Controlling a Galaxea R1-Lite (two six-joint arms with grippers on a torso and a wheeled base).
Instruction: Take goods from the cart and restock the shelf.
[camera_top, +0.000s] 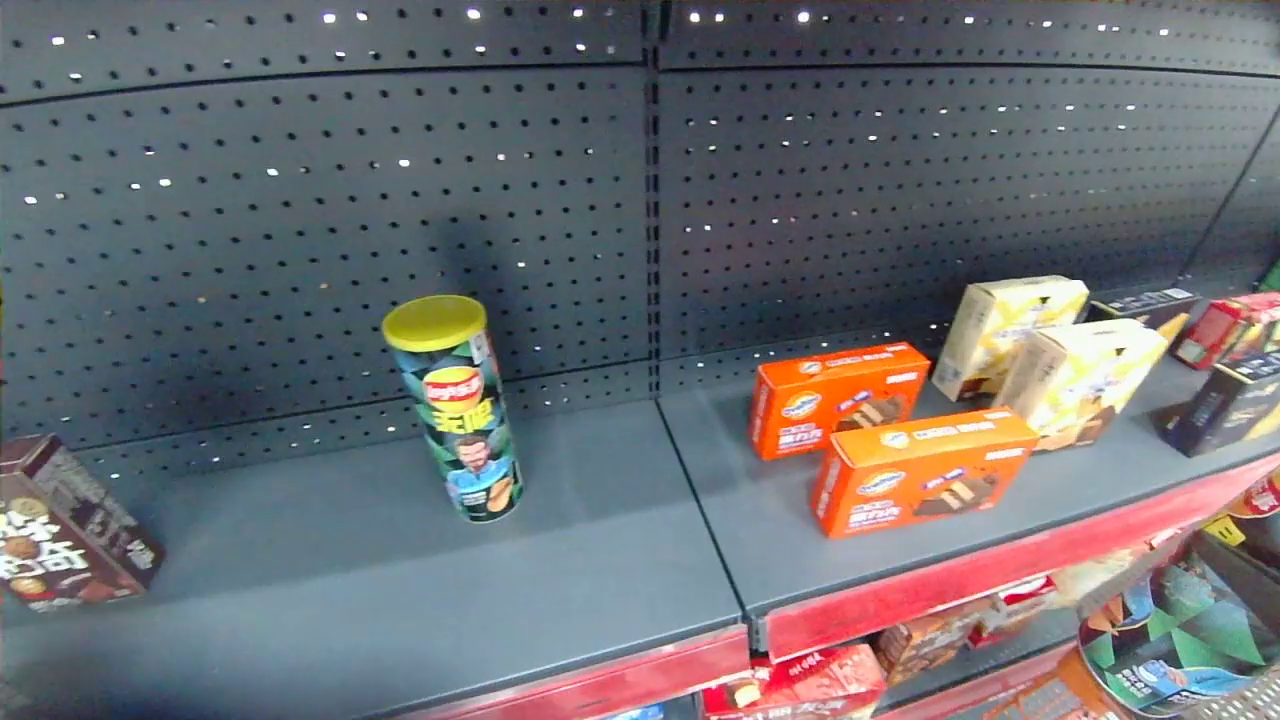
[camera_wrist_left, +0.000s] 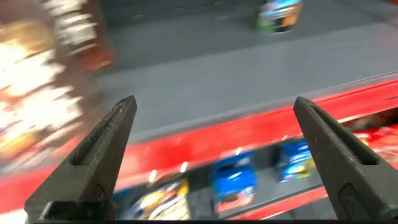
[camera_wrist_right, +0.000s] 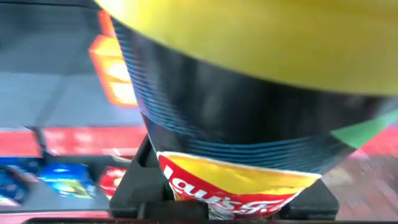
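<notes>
A chip can (camera_top: 455, 410) with a yellow lid stands upright on the grey shelf (camera_top: 560, 560), left of centre near the pegboard. A second chip can (camera_wrist_right: 249, 106) of the same kind, yellow lid toward the camera, sits in my right gripper (camera_wrist_right: 230, 196), which is shut on its body. That can (camera_top: 1170, 630) shows in the head view at the lower right, below the shelf's red front edge. My left gripper (camera_wrist_left: 214, 104) is open with nothing between its fingers, in front of the shelf's left part near a brown box (camera_wrist_left: 37, 93).
Two orange boxes (camera_top: 880, 440) lie on the shelf's right half, with cream boxes (camera_top: 1050, 350) and dark boxes (camera_top: 1225, 400) beyond them. The brown biscuit box (camera_top: 60, 530) stands at the far left. Open shelf surface lies around the standing can. More goods (camera_top: 800, 685) fill the lower shelf.
</notes>
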